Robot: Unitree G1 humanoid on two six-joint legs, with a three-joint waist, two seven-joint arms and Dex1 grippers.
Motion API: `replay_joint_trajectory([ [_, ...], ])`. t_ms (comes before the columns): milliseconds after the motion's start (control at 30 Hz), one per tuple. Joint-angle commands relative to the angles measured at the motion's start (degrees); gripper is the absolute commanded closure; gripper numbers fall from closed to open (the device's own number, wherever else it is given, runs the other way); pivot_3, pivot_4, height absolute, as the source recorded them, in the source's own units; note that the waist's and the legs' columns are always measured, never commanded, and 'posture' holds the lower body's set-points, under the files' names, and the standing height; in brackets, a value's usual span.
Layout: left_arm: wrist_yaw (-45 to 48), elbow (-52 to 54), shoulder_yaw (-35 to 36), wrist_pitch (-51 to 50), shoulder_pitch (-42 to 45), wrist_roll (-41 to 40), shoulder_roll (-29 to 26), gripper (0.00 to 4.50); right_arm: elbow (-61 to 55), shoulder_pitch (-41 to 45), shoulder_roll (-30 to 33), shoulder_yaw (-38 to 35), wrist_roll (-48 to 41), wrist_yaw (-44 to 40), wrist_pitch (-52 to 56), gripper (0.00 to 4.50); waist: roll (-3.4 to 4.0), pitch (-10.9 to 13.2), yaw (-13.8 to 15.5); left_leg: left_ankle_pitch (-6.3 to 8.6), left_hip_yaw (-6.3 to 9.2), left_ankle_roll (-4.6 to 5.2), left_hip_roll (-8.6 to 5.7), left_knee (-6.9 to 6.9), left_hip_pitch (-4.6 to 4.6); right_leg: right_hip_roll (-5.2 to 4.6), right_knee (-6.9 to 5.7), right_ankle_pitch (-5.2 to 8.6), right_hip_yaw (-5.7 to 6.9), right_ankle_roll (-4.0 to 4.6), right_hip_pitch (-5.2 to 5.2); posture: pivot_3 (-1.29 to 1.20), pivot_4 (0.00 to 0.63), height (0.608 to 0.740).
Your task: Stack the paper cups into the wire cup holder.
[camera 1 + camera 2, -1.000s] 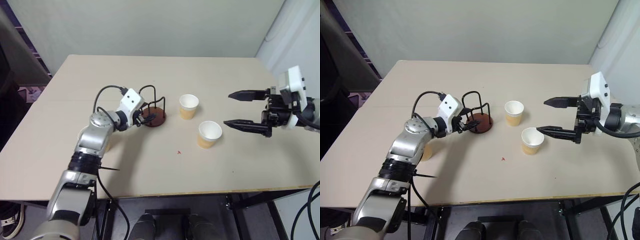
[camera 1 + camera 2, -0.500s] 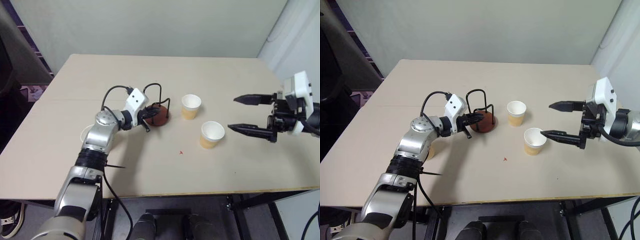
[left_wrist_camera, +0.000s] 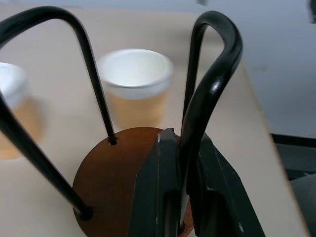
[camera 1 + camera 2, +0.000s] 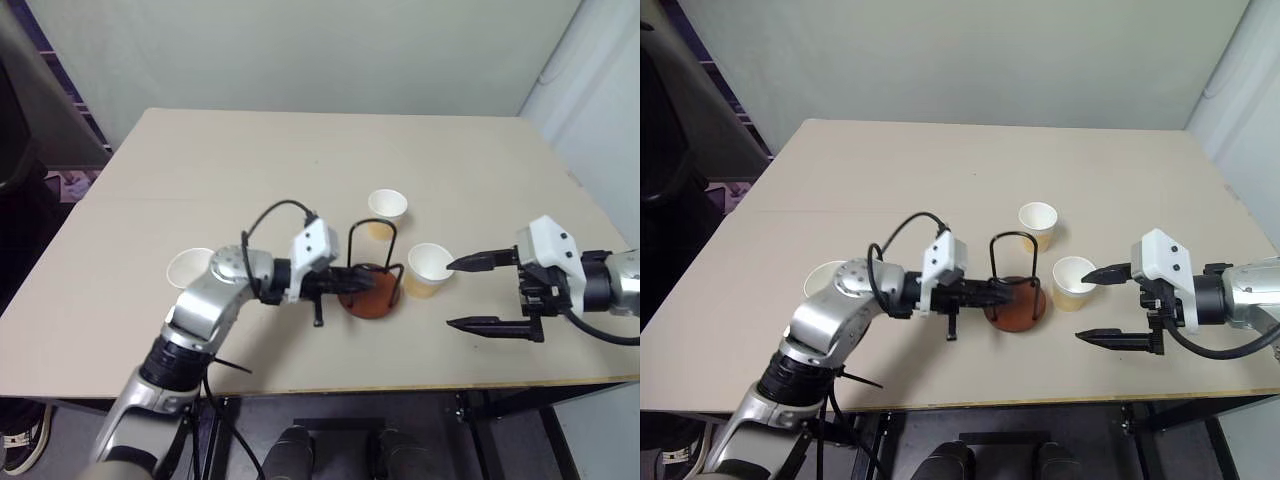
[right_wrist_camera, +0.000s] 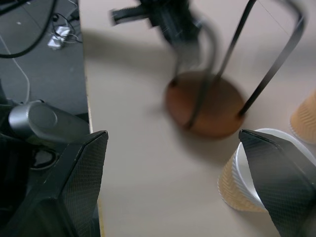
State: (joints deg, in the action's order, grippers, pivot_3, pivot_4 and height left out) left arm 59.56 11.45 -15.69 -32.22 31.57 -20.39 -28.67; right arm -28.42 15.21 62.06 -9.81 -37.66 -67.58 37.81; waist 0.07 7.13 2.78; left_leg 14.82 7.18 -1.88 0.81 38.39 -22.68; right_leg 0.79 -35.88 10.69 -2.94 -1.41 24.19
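Note:
The wire cup holder [image 4: 372, 296], black loops on a reddish-brown disc, stands near the table's front middle. My left gripper [image 4: 362, 280] is shut on one of its wire loops [image 3: 210, 84], low by the base [image 3: 116, 182]. One paper cup [image 4: 428, 269] stands just right of the holder, and a second cup [image 4: 387, 211] sits behind it. A third cup [image 4: 190, 268] shows partly behind my left arm. My right gripper [image 4: 466, 293] is open beside the nearest cup [image 5: 243, 190], one finger level with its rim and the other nearer the table's front edge.
The tan table [image 4: 300, 160] has wide bare room at the back and left. Its front edge [image 4: 400, 385] runs close below both grippers. A black cable [image 4: 270, 215] loops over my left wrist.
My left gripper has shut on the holder's wire and pulled the holder toward the front and right, next to the cups. My right gripper has sunk and come back toward the table's front.

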Motion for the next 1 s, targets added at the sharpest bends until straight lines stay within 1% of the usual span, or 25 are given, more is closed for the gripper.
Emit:
replay_joint_trajectory([
  [33,-3.59,1.18,-0.95,0.97,-0.57,2.98,0.79,4.46,-0.34,1.54,0.13,0.09,0.62,0.51,-1.15,0.08,-0.01,0.01,-0.07,0.03,-0.10,0.09,-0.01,0.00,0.10,0.01,-0.01,-0.02,-0.17,-0.04,0.00,0.00,0.150,0.740],
  [133,-4.64,1.27,-3.62,1.59,-1.78,5.95,0.29,4.46,0.06,1.80,0.09,0.32,1.00,0.36,-1.37,0.08,-0.02,0.01,-0.26,0.05,-0.29,0.22,-0.05,0.01,0.29,0.01,0.03,-0.06,-0.44,-0.14,-0.13,0.00,0.150,0.740],
  [200,-6.34,-0.21,-5.08,0.26,-2.48,8.13,0.26,4.46,0.70,2.60,0.09,1.04,1.49,0.25,-1.69,0.08,-0.02,0.01,-0.28,0.14,-0.34,0.37,-0.08,0.02,0.47,0.00,0.05,0.00,-0.53,-0.15,-0.28,0.00,0.150,0.740],
  [267,-6.31,0.02,-5.34,-0.70,-3.04,7.76,0.54,3.85,1.34,3.33,0.21,2.08,2.30,0.10,-2.23,0.08,-0.01,0.00,-0.28,0.17,-0.36,0.42,-0.10,0.03,0.60,-0.02,0.07,0.11,-0.54,-0.04,-0.40,0.00,0.150,0.740],
  [300,-6.20,0.75,-5.19,-1.02,-3.19,7.29,0.61,3.64,1.55,3.66,0.16,2.42,2.42,-0.03,-2.41,0.08,0.00,0.01,-0.32,0.18,-0.40,0.45,-0.10,0.02,0.67,-0.02,0.07,0.18,-0.59,0.05,-0.44,0.00,0.150,0.740],
  [333,-6.16,1.36,-5.07,-1.07,-3.32,7.05,0.62,3.28,1.70,3.99,0.07,2.67,2.40,-0.20,-2.51,0.08,-0.01,0.01,-0.38,0.19,-0.44,0.46,-0.10,0.02,0.67,-0.04,0.07,0.26,-0.63,0.18,-0.43,0.00,0.150,0.740],
  [467,-6.40,2.12,-4.56,-1.85,-3.38,6.70,0.56,1.93,2.76,5.41,-0.26,4.26,2.88,-0.85,-3.28,0.08,-0.02,0.02,-0.41,0.21,-0.48,0.46,-0.09,0.00,0.66,-0.02,0.06,0.29,-0.64,0.09,-0.41,0.00,0.150,0.740],
  [600,-6.26,3.34,-4.34,-2.36,-3.87,7.03,-0.90,0.53,5.08,7.59,-0.72,6.12,4.19,-2.08,-4.64,0.08,-0.02,0.02,-0.47,0.27,-0.50,0.45,-0.09,0.00,0.67,-0.02,0.05,0.23,-0.68,-0.13,-0.40,0.00,0.150,0.740],
  [767,-6.83,6.73,-1.49,-2.96,-6.92,5.80,-3.84,0.53,12.18,12.84,-1.24,12.12,10.56,-4.40,-8.74,0.08,-0.02,0.02,-0.71,0.33,-0.51,0.50,-0.08,-0.04,0.67,-0.02,0.05,0.24,-0.71,-0.18,-0.37,0.00,0.150,0.740],
  [833,-6.86,8.44,0.31,-2.87,-8.92,4.88,-4.80,0.53,15.50,15.59,-2.50,15.00,12.98,-5.87,-10.57,0.08,-0.02,0.01,-0.85,0.35,-0.50,0.52,-0.07,-0.06,0.68,-0.03,0.05,0.24,-0.74,-0.17,-0.34,0.00,0.150,0.740],
  [1000,-7.80,10.31,7.34,-1.79,-12.95,1.15,-5.42,0.53,25.80,22.88,-7.02,22.21,20.84,-8.57,-15.95,0.08,-0.01,0.02,-1.19,0.35,-0.48,0.53,0.01,-0.13,0.71,-0.03,-0.01,0.21,-0.77,-0.11,-0.24,0.00,0.150,0.740],
])
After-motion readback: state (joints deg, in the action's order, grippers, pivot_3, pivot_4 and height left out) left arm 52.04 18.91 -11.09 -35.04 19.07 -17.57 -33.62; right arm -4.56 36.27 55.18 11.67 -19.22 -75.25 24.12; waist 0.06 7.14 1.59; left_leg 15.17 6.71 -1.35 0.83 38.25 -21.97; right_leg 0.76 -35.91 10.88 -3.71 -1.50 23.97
